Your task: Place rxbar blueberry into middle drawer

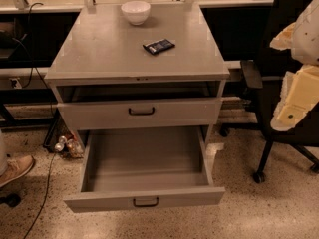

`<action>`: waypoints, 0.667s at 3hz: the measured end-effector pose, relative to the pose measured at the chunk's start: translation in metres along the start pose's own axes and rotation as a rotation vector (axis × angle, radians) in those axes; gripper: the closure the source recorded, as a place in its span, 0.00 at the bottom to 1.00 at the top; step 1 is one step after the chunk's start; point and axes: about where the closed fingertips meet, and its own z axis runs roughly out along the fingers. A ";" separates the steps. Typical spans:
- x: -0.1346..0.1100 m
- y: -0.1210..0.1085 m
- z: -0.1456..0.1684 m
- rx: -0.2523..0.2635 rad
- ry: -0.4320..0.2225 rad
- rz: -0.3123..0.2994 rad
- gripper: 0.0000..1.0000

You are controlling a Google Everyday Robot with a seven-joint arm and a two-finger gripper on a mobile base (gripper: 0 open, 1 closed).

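Observation:
The rxbar blueberry (158,46), a small dark flat bar, lies on the grey cabinet top (104,49), right of centre. The middle drawer (144,195) is pulled out wide, and its grey inside is bare. Its black bar handle (146,201) faces me. The upper drawer front (141,111) above it is shut. My gripper (277,81) hangs at the right edge of the view, well right of the cabinet and clear of the bar. Its pale cream fingers (298,98) stand apart with nothing between them.
A white bowl (135,11) stands at the back of the cabinet top. A black office chair (269,93) stands to the right, behind my gripper. Cables and small clutter (65,144) lie on the floor at the left, and a shoe (15,169) shows at the left edge.

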 end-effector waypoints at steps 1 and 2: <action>0.000 0.000 0.000 0.000 0.000 0.000 0.00; -0.011 -0.018 0.016 0.006 -0.019 0.004 0.00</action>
